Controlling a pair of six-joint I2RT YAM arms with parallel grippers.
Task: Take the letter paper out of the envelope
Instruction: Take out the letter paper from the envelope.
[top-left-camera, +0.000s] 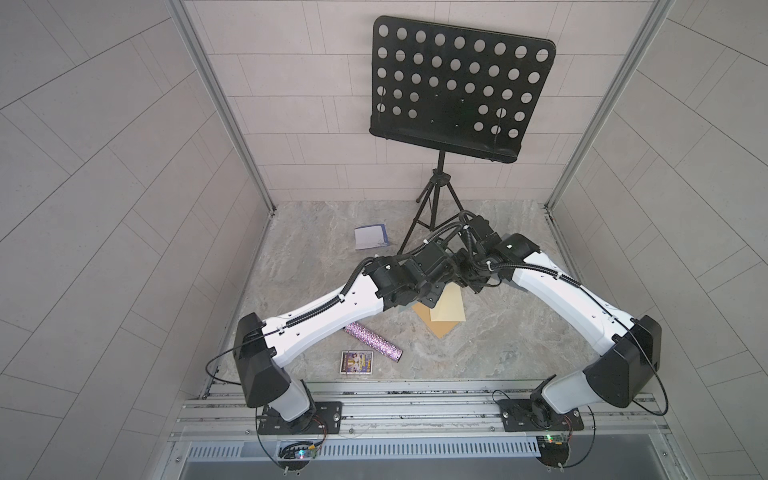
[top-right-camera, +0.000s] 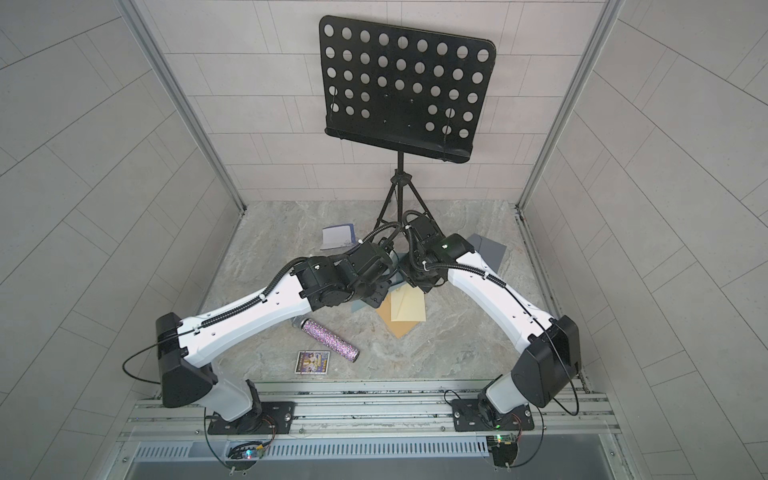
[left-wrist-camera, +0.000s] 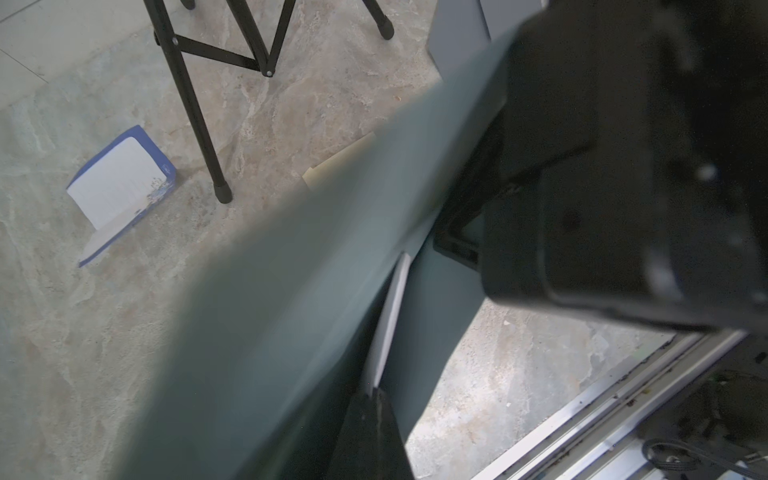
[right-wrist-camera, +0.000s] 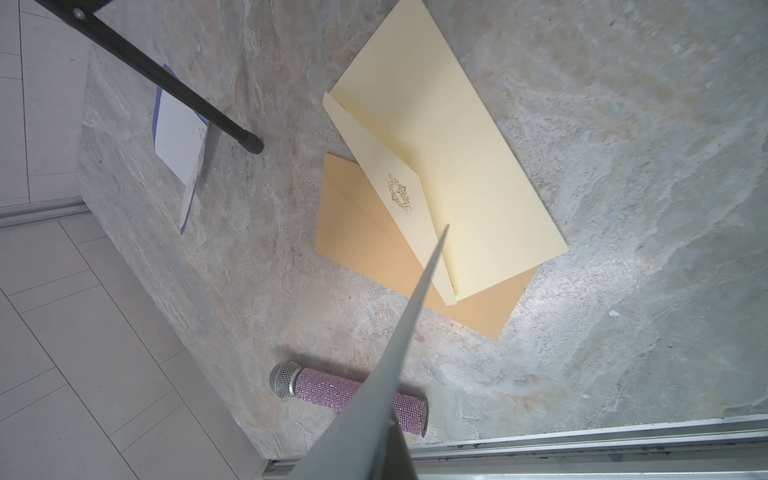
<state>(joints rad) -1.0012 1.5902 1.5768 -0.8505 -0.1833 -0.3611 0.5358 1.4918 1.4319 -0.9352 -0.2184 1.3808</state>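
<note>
Gripping envelope (left-wrist-camera: 291, 291) aloft, right pincer (right-wrist-camera: 388, 432) clamped; left pincer (left-wrist-camera: 372, 399) seemingly nipping letter paper (left-wrist-camera: 390, 307); next: draw sheet straight out.

Envelope (left-wrist-camera: 270, 332) matt paper; letter paper (left-wrist-camera: 390, 307) smooth white; microphone (right-wrist-camera: 324, 388) glittery rhinestone, metal mesh head; tabletop (right-wrist-camera: 623, 208) marbled stone-look.

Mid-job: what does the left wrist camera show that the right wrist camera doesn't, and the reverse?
Left wrist only: a white letter paper edge inside the grey-green envelope, running down to the left hand, and the right arm's black wrist alongside. Right wrist only: the glittery microphone, and the cream envelope fully, lying on a tan envelope; the left wrist catches just a corner. Both: the grey-green envelope, edge-on in the right wrist view, the blue-edged booklet, a stand leg, the marble tabletop.
</note>
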